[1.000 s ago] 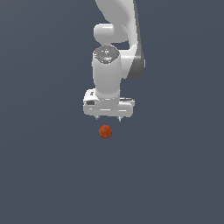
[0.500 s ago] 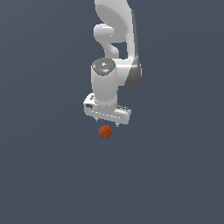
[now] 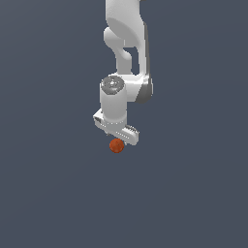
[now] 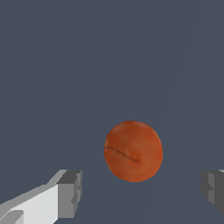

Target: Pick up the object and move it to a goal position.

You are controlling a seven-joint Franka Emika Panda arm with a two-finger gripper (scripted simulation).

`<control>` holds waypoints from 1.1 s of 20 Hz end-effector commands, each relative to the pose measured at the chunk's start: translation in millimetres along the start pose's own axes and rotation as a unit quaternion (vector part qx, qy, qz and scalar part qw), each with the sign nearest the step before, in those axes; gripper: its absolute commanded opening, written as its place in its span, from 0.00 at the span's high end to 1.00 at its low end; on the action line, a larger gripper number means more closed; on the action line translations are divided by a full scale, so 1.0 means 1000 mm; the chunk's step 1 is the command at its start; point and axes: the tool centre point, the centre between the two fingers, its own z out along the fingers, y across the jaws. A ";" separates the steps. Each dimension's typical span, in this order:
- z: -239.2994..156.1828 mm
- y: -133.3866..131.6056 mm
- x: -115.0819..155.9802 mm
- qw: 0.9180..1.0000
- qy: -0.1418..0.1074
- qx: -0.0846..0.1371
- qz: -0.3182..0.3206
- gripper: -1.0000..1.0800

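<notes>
The object is a small orange-red ball (image 3: 116, 146) with a mottled surface, lying on the dark grey floor. It also shows large in the wrist view (image 4: 133, 151). My white gripper (image 3: 117, 140) hangs right above it, its body turned at an angle and covering the ball's upper edge in the exterior view. In the wrist view the gripper (image 4: 142, 190) is open: the two grey fingertips (image 4: 70, 193) stand wide apart, one on each side of the ball, not touching it. The ball is much narrower than the gap.
The white arm (image 3: 127, 53) rises from the gripper to the top of the exterior view. The plain dark grey floor (image 3: 193, 184) lies all around.
The gripper has come down toward the ball and turned about its vertical axis. The gap seen above the ball one second ago has closed. The ball has not moved.
</notes>
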 end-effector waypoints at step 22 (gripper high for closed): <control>0.054 0.007 -0.002 0.999 -0.002 -0.002 0.053 0.04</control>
